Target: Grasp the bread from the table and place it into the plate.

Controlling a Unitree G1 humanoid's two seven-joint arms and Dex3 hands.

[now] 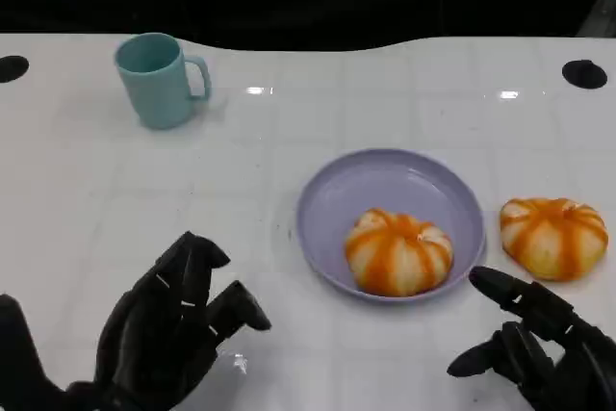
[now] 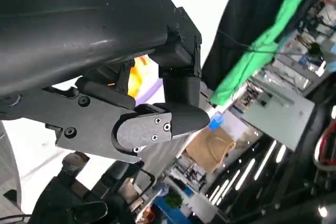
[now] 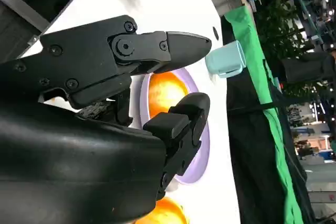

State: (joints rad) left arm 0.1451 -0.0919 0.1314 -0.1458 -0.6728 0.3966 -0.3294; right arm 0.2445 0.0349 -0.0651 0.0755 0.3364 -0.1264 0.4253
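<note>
A round bun of bread with orange stripes (image 1: 397, 252) lies in the lavender plate (image 1: 385, 180), toward its near right side. A second striped bun (image 1: 554, 236) sits on the table just right of the plate. My right hand (image 1: 539, 344) hovers near the front edge below that second bun, fingers apart and holding nothing. My left hand (image 1: 173, 329) hovers at the front left, fingers spread and empty. In the right wrist view the hand's fingers (image 3: 157, 51) frame the bun in the plate (image 3: 165, 90), with the other bun (image 3: 165, 212) at the edge.
A teal mug (image 1: 159, 79) stands at the back left of the white table (image 1: 115, 199). Two dark round holes (image 1: 584, 73) mark the table's far corners. In the wrist views a green cloth (image 3: 257, 77) and room clutter lie beyond the table.
</note>
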